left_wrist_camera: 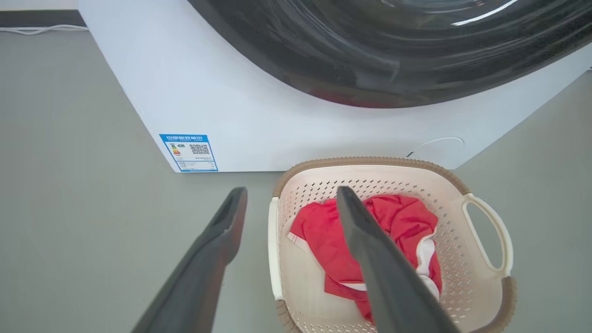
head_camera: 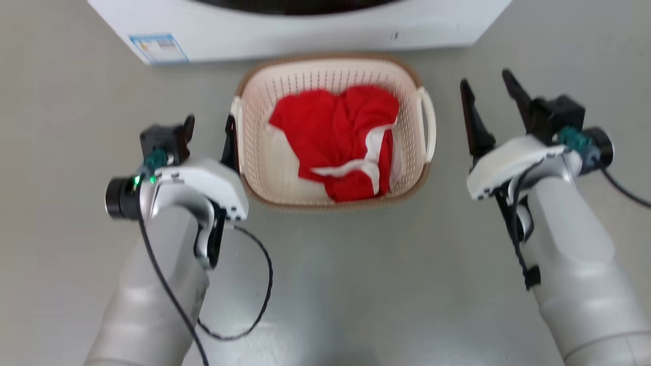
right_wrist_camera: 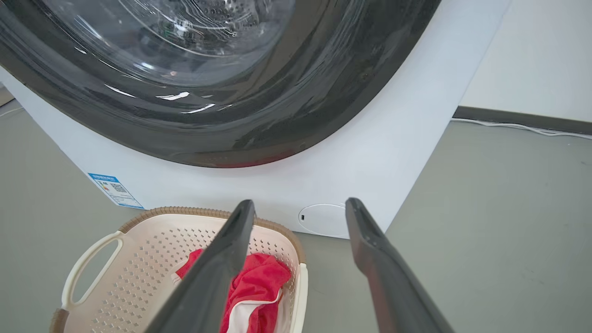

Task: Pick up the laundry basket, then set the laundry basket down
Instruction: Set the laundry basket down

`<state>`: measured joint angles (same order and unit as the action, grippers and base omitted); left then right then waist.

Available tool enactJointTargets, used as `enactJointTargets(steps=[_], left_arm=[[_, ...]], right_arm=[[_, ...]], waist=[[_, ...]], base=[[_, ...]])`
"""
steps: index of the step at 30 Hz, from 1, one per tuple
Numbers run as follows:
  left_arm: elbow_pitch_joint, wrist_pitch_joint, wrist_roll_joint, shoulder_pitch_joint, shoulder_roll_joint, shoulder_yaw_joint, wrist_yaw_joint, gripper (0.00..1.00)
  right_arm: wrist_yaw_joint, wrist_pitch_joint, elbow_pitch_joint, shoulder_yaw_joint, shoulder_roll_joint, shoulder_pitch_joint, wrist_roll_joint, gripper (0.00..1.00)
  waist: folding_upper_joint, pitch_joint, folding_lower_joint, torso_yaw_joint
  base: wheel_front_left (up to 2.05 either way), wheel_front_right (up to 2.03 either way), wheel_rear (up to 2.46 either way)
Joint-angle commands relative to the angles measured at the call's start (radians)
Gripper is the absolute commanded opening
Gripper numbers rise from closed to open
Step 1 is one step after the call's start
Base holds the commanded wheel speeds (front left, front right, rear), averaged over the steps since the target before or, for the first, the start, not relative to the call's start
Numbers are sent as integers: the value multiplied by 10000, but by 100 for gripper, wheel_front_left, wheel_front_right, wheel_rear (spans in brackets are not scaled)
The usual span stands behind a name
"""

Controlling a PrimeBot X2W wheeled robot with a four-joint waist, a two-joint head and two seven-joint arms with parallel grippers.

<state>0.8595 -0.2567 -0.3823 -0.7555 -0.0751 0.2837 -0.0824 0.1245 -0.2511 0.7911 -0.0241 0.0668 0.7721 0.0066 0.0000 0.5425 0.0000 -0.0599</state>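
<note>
One laundry basket (head_camera: 330, 79) is set on the grey floor (head_camera: 356, 284), close in front of the washing machine (head_camera: 305, 30), with a red and white garment (head_camera: 330, 132) laid inside. Just outside its left rim is the left gripper (head_camera: 210, 122), fingers spread, while the right gripper (head_camera: 485, 80) is held beside the right handle (head_camera: 427, 122), fingers likewise apart

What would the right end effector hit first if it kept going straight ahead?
Probably the washing machine's white front, by its small round hatch, passing beside the laundry basket. Depth is unclear; the floor might come first.
</note>
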Motion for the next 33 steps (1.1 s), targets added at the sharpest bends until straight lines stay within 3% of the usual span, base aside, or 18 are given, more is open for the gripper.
enactJointTargets(steps=[1,15,21,33], left_arm=[[-294,-51,141,404,-289,-363,104,100],[-2022,-51,771,3586,-43,-2570,717,100],[-2674,-51,1097,4516,103,-3084,923,100],[-3613,-51,1438,5720,228,-3691,930,100]], right_arm=[[62,-107,-328,-129,-166,-446,-172,100],[62,-107,-1495,236,-166,-2867,-674,100],[62,-107,-2140,480,-166,-3815,-742,100],[62,-107,-2999,820,-166,-5003,-889,100]], waist=[[0,-952,0,54],[0,-3628,0,164],[0,-4261,0,265],[0,-5084,0,190]], base=[[0,0,0],[0,0,0],[0,0,0],[0,0,0]])
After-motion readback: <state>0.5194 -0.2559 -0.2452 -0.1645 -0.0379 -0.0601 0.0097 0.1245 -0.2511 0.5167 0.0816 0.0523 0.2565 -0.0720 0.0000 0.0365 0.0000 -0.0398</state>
